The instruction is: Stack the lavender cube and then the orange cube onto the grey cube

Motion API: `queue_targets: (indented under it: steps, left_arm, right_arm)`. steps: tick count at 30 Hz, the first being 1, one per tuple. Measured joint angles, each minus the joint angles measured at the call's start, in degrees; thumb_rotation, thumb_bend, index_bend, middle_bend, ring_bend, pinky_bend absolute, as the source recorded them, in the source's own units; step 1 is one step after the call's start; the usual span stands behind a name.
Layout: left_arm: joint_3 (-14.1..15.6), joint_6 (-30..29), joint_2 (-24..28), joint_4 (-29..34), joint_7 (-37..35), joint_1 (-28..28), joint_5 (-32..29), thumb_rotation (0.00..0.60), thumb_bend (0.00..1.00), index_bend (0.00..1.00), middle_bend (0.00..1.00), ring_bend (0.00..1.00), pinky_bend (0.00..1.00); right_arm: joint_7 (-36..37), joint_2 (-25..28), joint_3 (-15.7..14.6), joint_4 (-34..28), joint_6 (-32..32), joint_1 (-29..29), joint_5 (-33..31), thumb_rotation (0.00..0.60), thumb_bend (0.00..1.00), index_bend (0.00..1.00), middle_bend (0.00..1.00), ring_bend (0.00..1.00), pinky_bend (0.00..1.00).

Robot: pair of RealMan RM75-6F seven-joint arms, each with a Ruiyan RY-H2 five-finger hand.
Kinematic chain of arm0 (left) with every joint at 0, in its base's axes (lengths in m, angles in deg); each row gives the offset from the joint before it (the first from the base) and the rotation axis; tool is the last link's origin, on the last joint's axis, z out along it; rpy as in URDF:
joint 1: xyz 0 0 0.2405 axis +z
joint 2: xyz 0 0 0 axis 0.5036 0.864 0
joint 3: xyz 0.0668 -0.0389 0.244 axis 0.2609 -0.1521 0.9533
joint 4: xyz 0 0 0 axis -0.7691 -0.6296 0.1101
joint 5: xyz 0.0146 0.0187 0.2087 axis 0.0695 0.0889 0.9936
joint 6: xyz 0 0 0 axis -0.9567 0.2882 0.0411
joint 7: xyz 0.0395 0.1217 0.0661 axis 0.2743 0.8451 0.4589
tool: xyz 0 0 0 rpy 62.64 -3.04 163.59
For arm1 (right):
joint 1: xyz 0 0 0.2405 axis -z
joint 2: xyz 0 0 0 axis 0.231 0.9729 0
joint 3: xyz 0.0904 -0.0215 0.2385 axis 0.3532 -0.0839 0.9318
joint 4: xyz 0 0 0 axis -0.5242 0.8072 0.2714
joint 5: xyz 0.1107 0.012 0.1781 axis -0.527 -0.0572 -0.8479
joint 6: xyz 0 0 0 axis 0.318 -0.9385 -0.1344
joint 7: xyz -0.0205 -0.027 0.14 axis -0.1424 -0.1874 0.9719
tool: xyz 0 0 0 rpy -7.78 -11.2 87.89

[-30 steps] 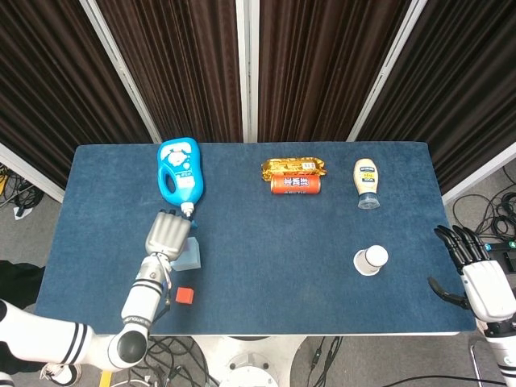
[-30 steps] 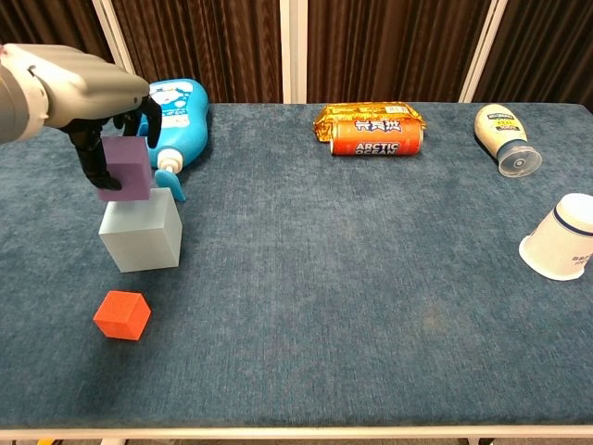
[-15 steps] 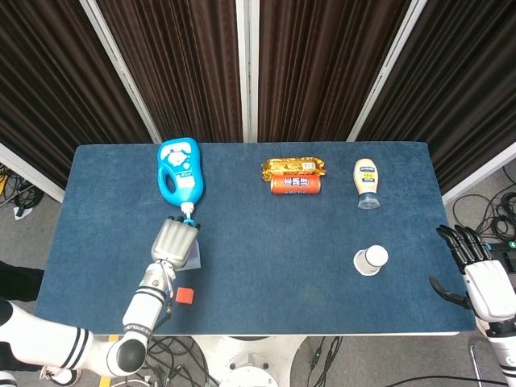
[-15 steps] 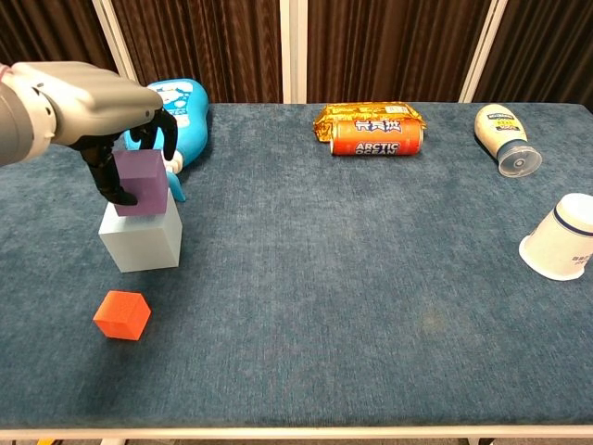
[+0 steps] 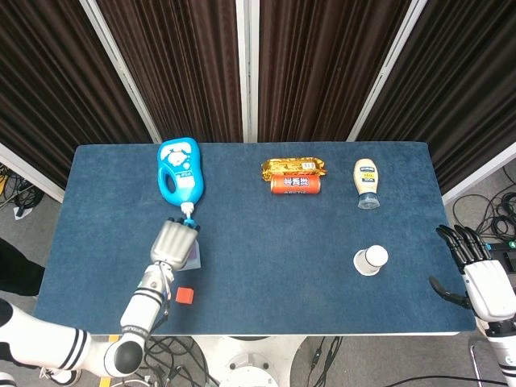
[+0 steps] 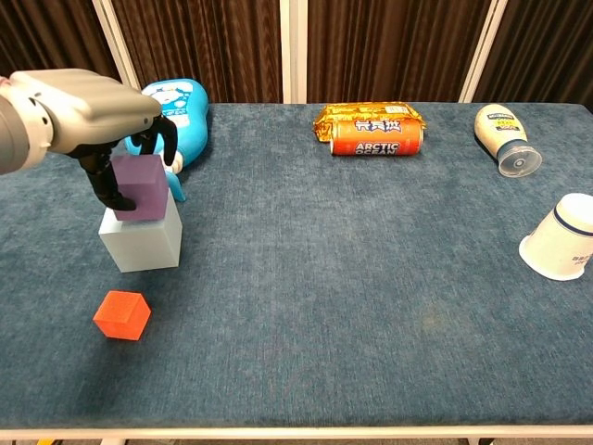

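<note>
Setting the lavender cube (image 6: pixel 141 186) on the grey cube (image 6: pixel 141 240): step in hand, judged from the chest view, where the lavender cube rests on or just above the grey cube's top face.

- Left hand (image 6: pixel 104 120): clamped on the lavender cube, fingers down its sides. In the head view the hand (image 5: pixel 174 242) covers both cubes.
- Doing it well: level the lavender cube and centre it before letting go; it appears to sit toward the grey cube's back, so a nudge toward the middle would leave a steadier base for the next cube. Open the fingers slowly and lift straight up, so neither cube is dragged.
- Orange cube (image 6: pixel 121 314): on the tabletop (image 6: pixel 371 278), near the front edge, just in front of the grey cube, apart from it. Untouched.
- Right hand (image 5: pixel 476 266): at the tabletop's right edge, fingers apart, holding nothing.
- Blue detergent bottle (image 6: pixel 178 109): lying just behind the stack, nozzle toward it; the closest obstacle to the hand's retreat.
- Well apart, no hindrance: snack packet (image 6: pixel 369 115) with an orange can (image 6: pixel 376 138) in front, a mayonnaise bottle (image 6: pixel 503 136), an upside-down paper cup (image 6: pixel 563 237).
</note>
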Motion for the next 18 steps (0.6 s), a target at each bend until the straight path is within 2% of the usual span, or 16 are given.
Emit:
queue_targets:
  steps: [18]
  left_arm:
    - [1.3,1.6,0.0,-1.8,-2.0,0.4,1.1,0.600,0.29,0.40,0.57,0.31,0.37]
  right_arm:
    - [-0.1,0.3,-0.2,-0.4,0.5,-0.1,0.0,0.600,0.20,0.03,0.08,0.00,0.00]
